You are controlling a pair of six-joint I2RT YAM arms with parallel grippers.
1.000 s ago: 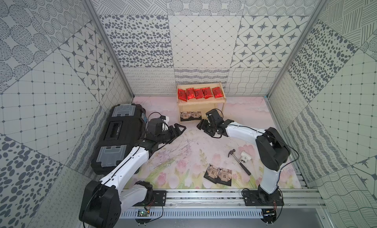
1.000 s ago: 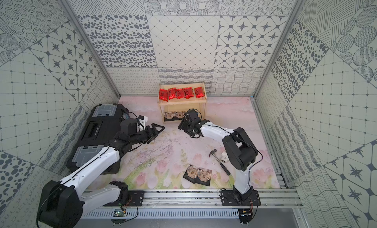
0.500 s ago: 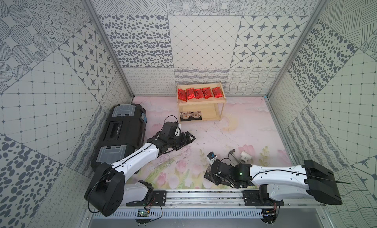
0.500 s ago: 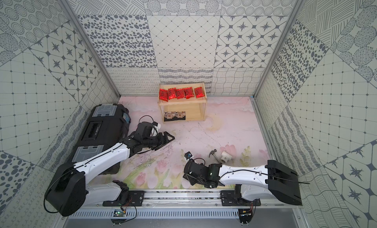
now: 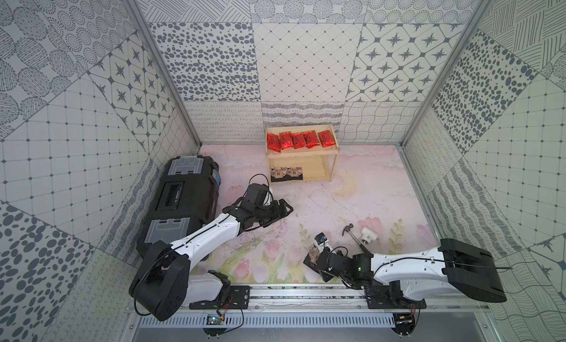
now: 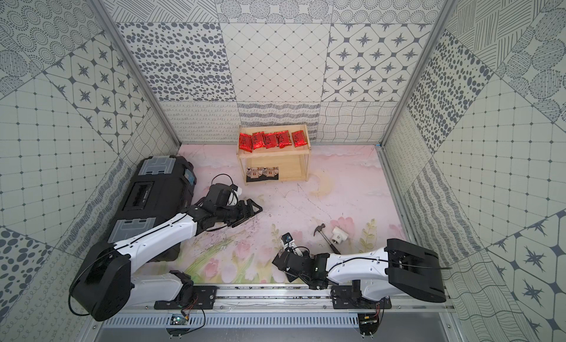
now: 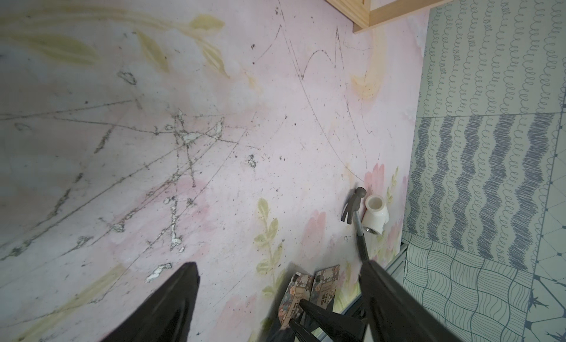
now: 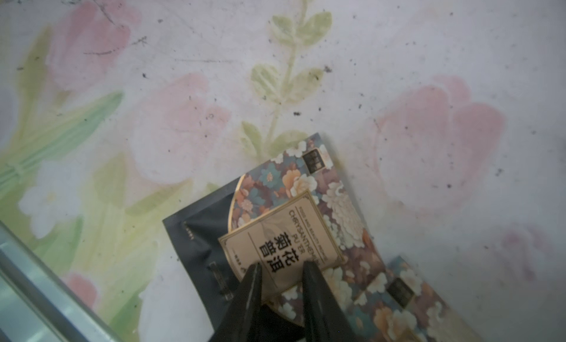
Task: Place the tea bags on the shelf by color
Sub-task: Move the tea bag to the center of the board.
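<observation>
In both top views the shelf [image 5: 317, 172] stands at the far end of the mat [image 5: 361, 190]. Five red packets [image 5: 297, 140] lie in a row on its upper tier. Two dark sachets [image 5: 286, 173] lie side by side at the left end of its lower tier. Two more dark sachets [image 5: 313, 254] lie at the near edge of the mat, partly under the right gripper [image 5: 318, 259]. One hammer [image 5: 352, 233] and one white fitting [image 5: 368, 235] lie just beside each other, to their right. One black toolbox [image 5: 183, 202] lies along the left side. The left gripper [image 6: 255, 207] hangs over bare mat, holding nothing.

In the left wrist view the left gripper [image 7: 279, 264] is spread wide with nothing held between its fingers. Beyond it are the two loose dark sachets [image 7: 326, 280], the hammer [image 7: 353, 209], the white fitting [image 7: 375, 215] and one corner of the shelf [image 7: 364, 13].

In the right wrist view the right gripper [image 8: 281, 271] has its fingers close together, a narrow gap between them, tips on the tan label of one sachet [image 8: 275, 209]. Whether they pinch it cannot be told. The second sachet [image 8: 407, 294] lies just beside it.
</observation>
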